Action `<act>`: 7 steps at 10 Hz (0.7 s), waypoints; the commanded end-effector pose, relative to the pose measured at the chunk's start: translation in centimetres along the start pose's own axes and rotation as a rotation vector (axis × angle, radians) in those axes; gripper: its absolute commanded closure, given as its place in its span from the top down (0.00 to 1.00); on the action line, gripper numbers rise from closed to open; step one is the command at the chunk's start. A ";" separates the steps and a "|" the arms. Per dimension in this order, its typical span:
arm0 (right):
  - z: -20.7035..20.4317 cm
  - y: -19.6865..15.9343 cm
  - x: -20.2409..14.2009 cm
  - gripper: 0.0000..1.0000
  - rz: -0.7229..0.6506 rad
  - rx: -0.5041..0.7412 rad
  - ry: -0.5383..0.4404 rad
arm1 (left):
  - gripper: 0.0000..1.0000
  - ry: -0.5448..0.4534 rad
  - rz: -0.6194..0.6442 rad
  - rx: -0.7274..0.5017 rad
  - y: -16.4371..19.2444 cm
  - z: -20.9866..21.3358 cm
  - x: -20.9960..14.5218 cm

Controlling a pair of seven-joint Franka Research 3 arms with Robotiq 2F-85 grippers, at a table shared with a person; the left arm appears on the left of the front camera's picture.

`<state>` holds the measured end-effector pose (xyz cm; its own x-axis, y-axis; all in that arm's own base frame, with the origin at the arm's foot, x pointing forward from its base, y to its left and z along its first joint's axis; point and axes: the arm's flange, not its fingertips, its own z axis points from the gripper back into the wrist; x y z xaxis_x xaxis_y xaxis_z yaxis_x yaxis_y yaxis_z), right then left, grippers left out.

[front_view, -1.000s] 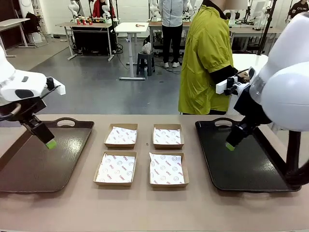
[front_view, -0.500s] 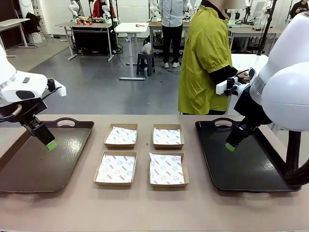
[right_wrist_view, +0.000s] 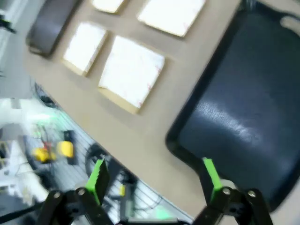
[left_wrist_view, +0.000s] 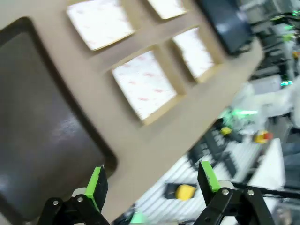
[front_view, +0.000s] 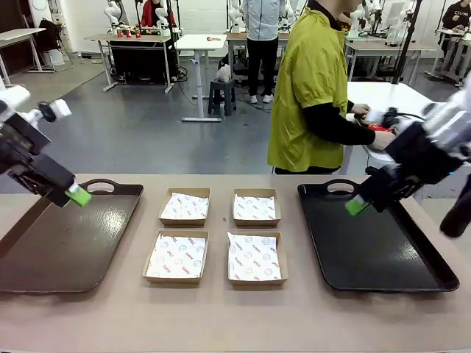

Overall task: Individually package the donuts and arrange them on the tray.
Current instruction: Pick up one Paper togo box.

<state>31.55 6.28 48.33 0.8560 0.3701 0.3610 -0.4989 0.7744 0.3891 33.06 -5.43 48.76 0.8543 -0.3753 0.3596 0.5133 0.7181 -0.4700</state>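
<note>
No donuts lie on the table. A small red thing (front_view: 376, 127) shows by the person's hand (front_view: 383, 137) at the white table behind; I cannot tell what it is. Four paper-lined cardboard boxes (front_view: 176, 255) sit in a square mid-table, seen too in the left wrist view (left_wrist_view: 145, 84) and right wrist view (right_wrist_view: 131, 72). A brown tray (front_view: 66, 246) lies left, a black tray (front_view: 375, 246) right. My left gripper (front_view: 78, 196) hovers over the brown tray's far edge, open (left_wrist_view: 152, 180). My right gripper (front_view: 357, 207) hangs over the black tray's far part, open (right_wrist_view: 154, 176).
A person in a yellow-green jacket (front_view: 309, 88) stands at the far side, turned toward the white table (front_view: 383, 95). The table's near edge shows in both wrist views, with floor clutter beyond it.
Both arms have swung up and outward, each gripper a little higher over its tray. The person has turned and reached toward the white table behind.
</note>
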 end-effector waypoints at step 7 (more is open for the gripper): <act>0.6 -15.6 -11.9 1.00 -0.344 0.729 -0.275 | 1.00 -0.294 0.502 -0.674 11.4 1.1 -7.4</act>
<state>28.51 -11.06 40.59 0.9514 -0.0709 0.2998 -0.2753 0.2411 0.9306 33.67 6.99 43.15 0.9829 0.1238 0.1365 0.1080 0.2128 -0.9711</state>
